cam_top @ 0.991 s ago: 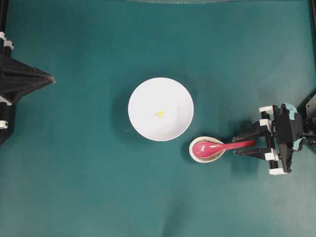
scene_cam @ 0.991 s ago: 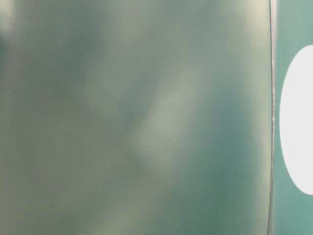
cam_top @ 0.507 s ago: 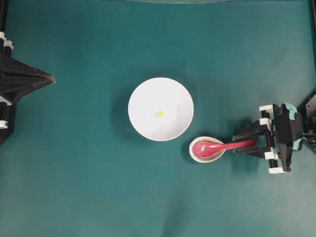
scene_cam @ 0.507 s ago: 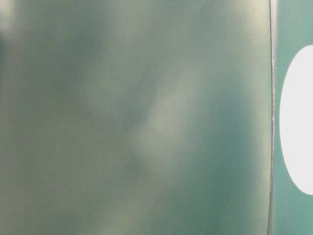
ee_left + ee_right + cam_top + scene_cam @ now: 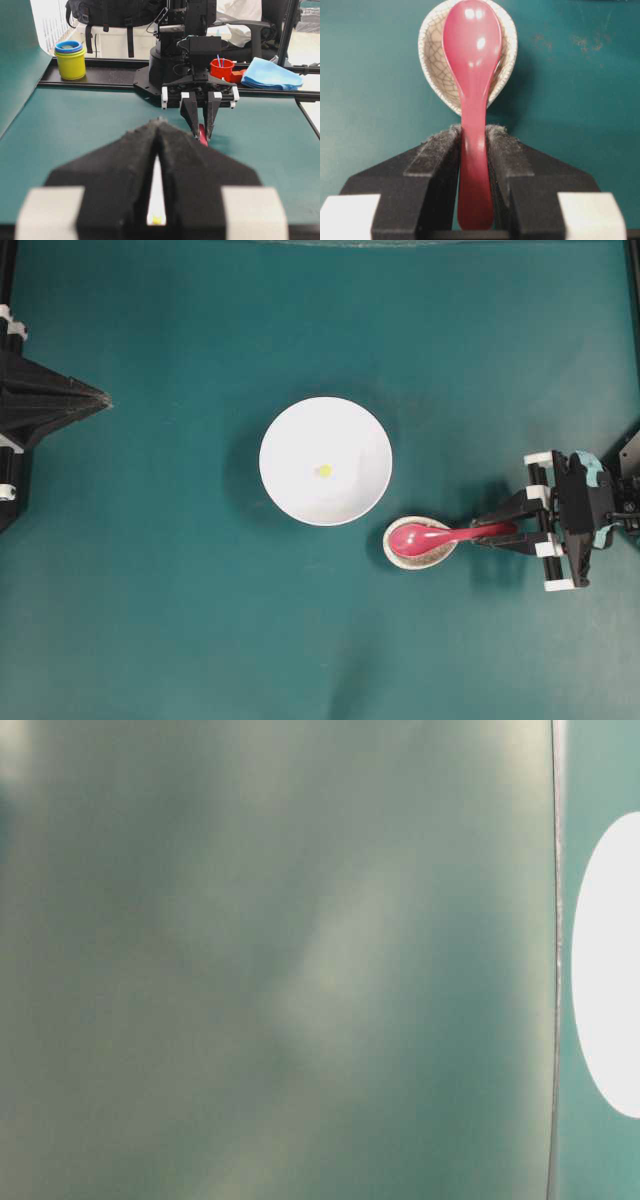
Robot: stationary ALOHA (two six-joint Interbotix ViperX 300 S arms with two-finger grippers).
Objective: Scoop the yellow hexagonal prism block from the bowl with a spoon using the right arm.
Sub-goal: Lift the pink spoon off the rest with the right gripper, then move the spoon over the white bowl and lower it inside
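Overhead, the yellow block (image 5: 325, 470) sits mid-bowl (image 5: 290, 490). The right wrist view shows the right tool (image 5: 472, 137) clamped on the spoon (image 5: 472, 100) handle, scoop in the speckled rest (image 5: 432, 75). The left tool (image 5: 157, 129) is nearly closed, holding nothing.

Across the lower frame the left gripper (image 5: 157, 175) looms dark, its fingers pressed together but for a thin slit. Center frame, the right gripper (image 5: 201, 116) points down around a red spoon (image 5: 202, 135). A yellow cup (image 5: 70, 60) stands upper left.
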